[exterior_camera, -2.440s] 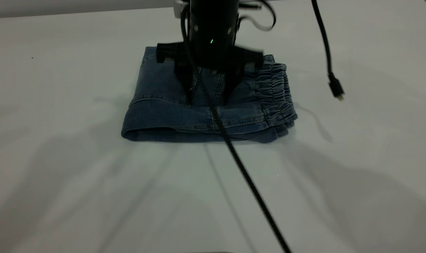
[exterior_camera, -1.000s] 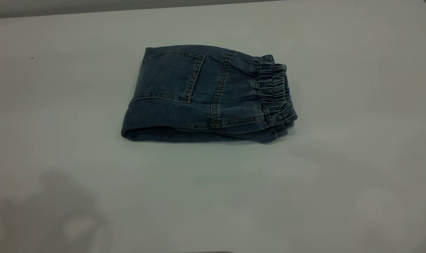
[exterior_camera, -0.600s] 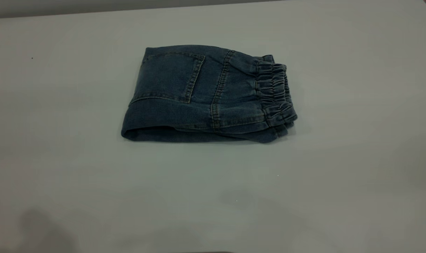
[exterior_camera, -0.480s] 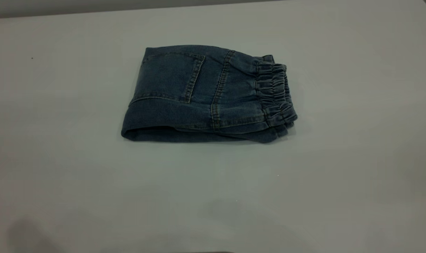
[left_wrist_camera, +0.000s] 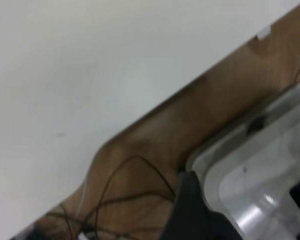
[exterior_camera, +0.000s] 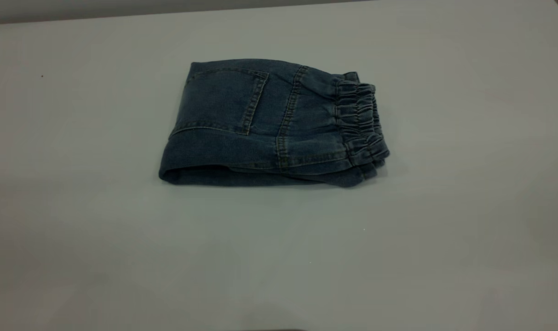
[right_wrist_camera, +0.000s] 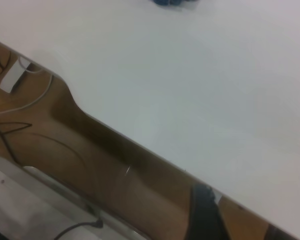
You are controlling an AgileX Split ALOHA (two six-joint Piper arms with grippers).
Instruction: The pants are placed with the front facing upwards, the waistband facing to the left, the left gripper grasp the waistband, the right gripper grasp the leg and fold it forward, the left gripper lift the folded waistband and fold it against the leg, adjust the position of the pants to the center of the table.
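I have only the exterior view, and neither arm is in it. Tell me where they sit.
Observer: The left arm sits back off the table; its wrist view looks over the edge at loose cables on a brown surface below.
Operator: Now the right arm.
Observer: Also back beyond the edge; its wrist view shows a white plug down there.
Operator: Say what else it sees.
Observer: A blue sliver of the pants, farther across the table.

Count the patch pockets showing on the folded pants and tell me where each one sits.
1. A single patch pocket shows on the upper face of the folded pants, toward the end opposite the waistband. Others may be hidden inside the fold or underneath.
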